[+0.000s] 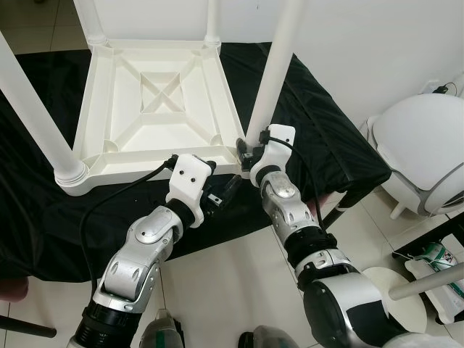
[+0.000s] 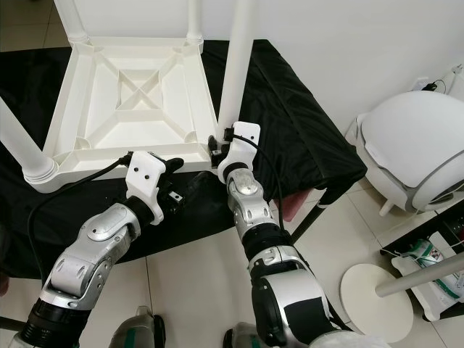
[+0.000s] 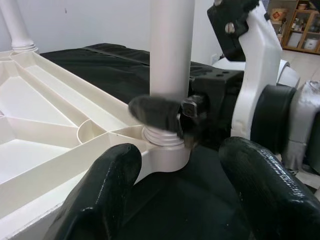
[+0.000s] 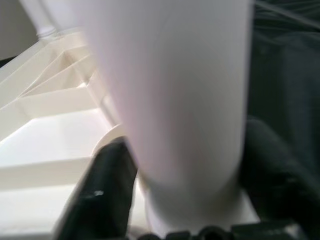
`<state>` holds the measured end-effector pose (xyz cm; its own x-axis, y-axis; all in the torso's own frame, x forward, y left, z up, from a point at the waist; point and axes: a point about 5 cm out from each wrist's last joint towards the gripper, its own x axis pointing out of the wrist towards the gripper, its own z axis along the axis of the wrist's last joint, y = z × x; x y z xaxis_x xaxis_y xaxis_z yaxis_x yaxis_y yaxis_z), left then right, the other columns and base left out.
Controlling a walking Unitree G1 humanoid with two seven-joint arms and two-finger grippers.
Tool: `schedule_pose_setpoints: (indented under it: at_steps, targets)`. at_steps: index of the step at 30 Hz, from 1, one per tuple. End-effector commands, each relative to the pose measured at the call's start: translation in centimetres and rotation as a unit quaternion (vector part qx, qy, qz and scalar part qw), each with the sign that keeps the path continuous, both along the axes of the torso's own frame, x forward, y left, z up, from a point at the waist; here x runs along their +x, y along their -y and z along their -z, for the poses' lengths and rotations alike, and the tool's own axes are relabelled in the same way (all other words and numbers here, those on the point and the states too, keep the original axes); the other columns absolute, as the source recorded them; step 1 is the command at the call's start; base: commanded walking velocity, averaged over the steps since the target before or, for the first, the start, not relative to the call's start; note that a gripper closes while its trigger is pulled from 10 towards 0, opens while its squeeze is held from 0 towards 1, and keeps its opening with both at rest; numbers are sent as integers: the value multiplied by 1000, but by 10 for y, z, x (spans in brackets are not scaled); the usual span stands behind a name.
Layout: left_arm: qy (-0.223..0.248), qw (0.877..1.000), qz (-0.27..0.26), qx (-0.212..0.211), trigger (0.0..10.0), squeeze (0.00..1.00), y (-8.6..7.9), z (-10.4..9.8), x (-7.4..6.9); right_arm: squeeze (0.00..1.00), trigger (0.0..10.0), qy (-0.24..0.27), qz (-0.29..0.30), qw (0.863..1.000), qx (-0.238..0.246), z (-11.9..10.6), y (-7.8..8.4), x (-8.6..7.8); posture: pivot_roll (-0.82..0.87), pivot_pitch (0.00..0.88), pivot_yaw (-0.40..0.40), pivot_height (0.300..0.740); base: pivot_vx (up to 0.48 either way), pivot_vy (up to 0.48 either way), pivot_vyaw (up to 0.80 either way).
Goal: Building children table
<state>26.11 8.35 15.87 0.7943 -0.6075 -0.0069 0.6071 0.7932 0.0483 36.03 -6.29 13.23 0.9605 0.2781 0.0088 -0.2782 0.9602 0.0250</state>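
Upside down, the white table (image 1: 156, 109) lies on the black-draped surface (image 1: 326, 138), ribbed underside up, legs rising from its corners; right gripper (image 1: 249, 152) is at the near-right corner, jaws open around the base of that leg (image 1: 274, 69), just above its socket; left gripper (image 1: 217, 192) hovers just beside, jaws released, fingers (image 3: 100, 195) spread before the same corner.
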Motion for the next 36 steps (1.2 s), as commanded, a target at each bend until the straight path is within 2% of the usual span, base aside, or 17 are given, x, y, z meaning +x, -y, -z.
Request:
schedule_pose_setpoints:
  at_steps: [1,4,6,8,9,10,11,13,14,17,20,24,26,27,29,34,36]
  targets:
    - [2,1000,-3,6,10000,0,0,1,2,1000,10000,-5,-30,999,-13,7,6,-2,5,0,-72,740,0,0,0]
    - [4,1000,-4,6,10000,0,0,1,2,1000,10000,0,-38,999,-14,6,13,-1,9,0,-71,740,0,0,0]
    - [6,1000,-3,5,10000,0,0,0,3,1000,10000,8,-71,997,-27,5,33,0,13,0,-68,740,0,0,0]
    - [6,1000,-3,5,10000,0,0,0,3,1000,10000,8,-71,997,-27,5,33,0,13,0,-68,740,0,0,0]
    - [7,1000,-2,7,10000,0,-1,-1,3,1000,10000,8,-82,996,-40,4,59,2,10,0,-61,740,0,0,0]
    - [7,1000,-2,7,10000,0,-1,-1,3,1000,10000,8,-82,996,-40,4,59,2,10,0,-61,740,0,0,0]
    - [8,1000,0,9,10000,0,-2,-1,3,965,10000,5,-65,997,-51,2,77,7,10,0,-54,740,0,0,0]
    - [8,1000,0,9,10000,0,-2,-1,3,965,10000,5,-65,997,-51,2,77,7,10,0,-54,740,0,0,0]
    - [8,1000,0,10,10000,0,-2,-1,4,0,10000,5,-56,997,-58,1,82,9,8,0,-52,740,0,0,0]
    - [6,1000,6,10,10000,0,-1,-2,4,0,10000,4,-75,996,-57,-2,85,13,4,0,-40,740,0,0,0]
    - [7,1000,17,17,10000,0,1,-2,4,0,10000,9,-102,994,-34,-8,82,16,5,0,-36,740,0,0,0]
    - [6,1000,15,16,10000,0,-1,-2,4,0,10000,10,-125,992,-30,-11,76,18,10,0,-35,740,0,0,0]
    - [7,1000,12,16,10000,0,-2,-3,4,0,10000,8,-166,986,-22,-12,67,17,15,0,-34,740,0,0,0]
    - [7,1000,12,16,10000,0,-2,-3,4,0,10000,8,-166,986,-22,-12,67,17,15,0,-34,740,0,0,0]
    - [8,1000,8,16,10000,0,-3,-4,4,0,10000,-1,-210,977,-28,-10,56,16,30,0,-38,740,0,0,0]
    - [10,1000,5,15,10000,0,-3,-4,5,0,10000,-9,-234,972,-34,-9,51,16,37,0,-41,740,0,0,0]
    - [11,1000,-2,14,10000,0,-5,-5,4,0,10000,-18,-256,965,-49,-9,48,16,55,0,-47,740,0,0,0]
